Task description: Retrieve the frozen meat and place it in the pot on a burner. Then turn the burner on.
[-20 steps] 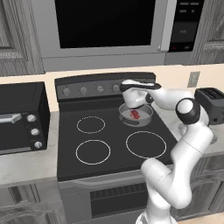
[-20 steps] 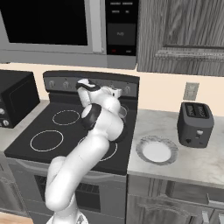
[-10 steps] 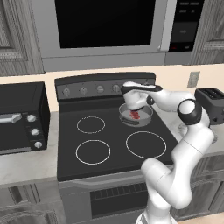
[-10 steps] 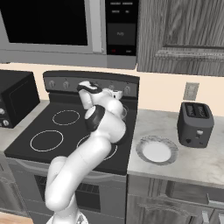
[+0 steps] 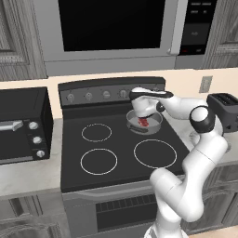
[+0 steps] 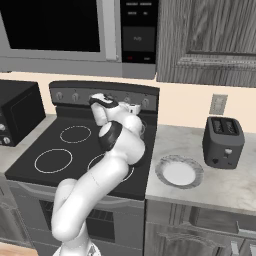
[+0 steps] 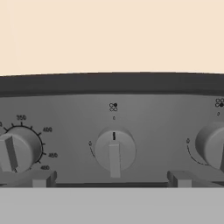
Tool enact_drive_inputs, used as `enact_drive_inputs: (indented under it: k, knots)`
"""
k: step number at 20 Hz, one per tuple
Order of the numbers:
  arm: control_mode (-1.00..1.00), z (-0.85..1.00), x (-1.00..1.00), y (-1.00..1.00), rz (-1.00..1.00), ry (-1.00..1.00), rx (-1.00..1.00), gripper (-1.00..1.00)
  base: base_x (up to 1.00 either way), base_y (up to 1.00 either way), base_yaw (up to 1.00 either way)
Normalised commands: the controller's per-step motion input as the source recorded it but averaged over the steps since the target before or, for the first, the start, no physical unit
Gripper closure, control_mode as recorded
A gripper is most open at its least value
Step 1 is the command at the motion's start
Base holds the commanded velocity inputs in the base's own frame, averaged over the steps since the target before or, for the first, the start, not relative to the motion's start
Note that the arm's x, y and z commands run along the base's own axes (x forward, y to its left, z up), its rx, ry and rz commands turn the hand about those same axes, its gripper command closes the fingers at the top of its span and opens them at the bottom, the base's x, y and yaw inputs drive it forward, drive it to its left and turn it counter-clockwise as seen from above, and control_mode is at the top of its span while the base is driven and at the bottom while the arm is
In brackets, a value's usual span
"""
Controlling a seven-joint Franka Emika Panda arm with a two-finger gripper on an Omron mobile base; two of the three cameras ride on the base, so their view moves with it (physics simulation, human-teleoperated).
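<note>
One tool (image 7: pixel 112 178), released, faces a stove knob (image 7: pixel 114 150).
The frozen meat (image 5: pixel 143 122) lies inside the pot (image 5: pixel 155 124), rear right burner.

I'm working in a home kitchen — a black stove (image 5: pixel 116 139) with burner rings and knobs (image 7: pixel 114 150), a microwave (image 5: pixel 111 32) above, a toaster (image 6: pixel 223 141) on the counter (image 6: pixel 220 185), wood cabinets (image 6: pixel 207 40) overhead.

A toaster (image 6: pixel 223 141) stands behind a white plate (image 6: pixel 179 172).
</note>
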Motion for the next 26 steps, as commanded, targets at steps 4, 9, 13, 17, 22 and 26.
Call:
enact_drive_inputs:
  k: [4,9,13,17,22,26]
  knots:
    - [-1.00,-0.05,0.03,0.00,0.00,0.00,0.00,-1.00,0.00,0.00,0.00]
    - [-1.00,0.00,0.05,0.00,0.00,-0.01,0.00,-1.00,0.00,0.00,0.00]
    - [-1.00,-0.01,0.09,0.00,0.00,-0.05,0.00,-1.00,0.00,0.00,0.00]
    - [-1.00,-0.07,0.06,0.00,0.00,-0.06,0.00,-1.00,0.00,0.00,0.00]
    - [-1.00,-0.15,0.04,0.00,0.00,-0.02,0.00,-1.00,0.00,0.00,0.00]
    - [-1.00,-0.10,0.05,0.00,0.00,0.00,0.00,-1.00,0.00,0.00,0.00]
